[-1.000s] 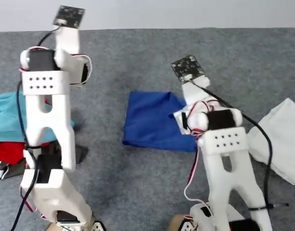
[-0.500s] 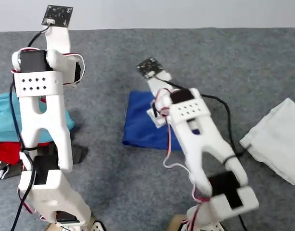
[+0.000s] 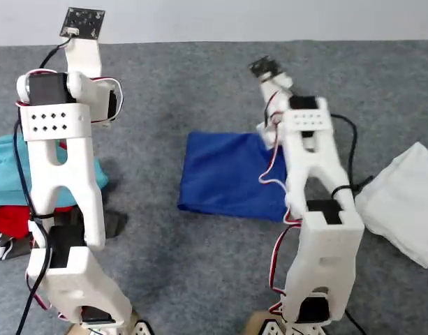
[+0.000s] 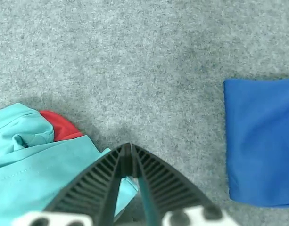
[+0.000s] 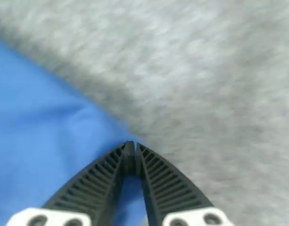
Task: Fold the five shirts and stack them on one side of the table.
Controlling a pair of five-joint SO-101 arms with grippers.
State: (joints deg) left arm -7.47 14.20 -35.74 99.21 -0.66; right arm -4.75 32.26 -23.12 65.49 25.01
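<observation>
The right pincer (image 5: 129,147), shut tight on nothing, hovers over an edge of the folded blue shirt (image 3: 224,174), so lowering it this way could rumple the fold, while the teal shirt (image 3: 8,164) and red shirt (image 3: 11,218), well left of the blue shirt, lie partly behind the left arm.

The right arm (image 3: 313,167) stretches forward along one edge of the blue shirt (image 3: 224,174), and the right gripper (image 5: 130,149) is pinched together over that shirt's corner. The left arm (image 3: 60,174) stands tall, well apart from the blue shirt, with the left gripper (image 4: 129,153) also pressed closed and pointing down.
</observation>
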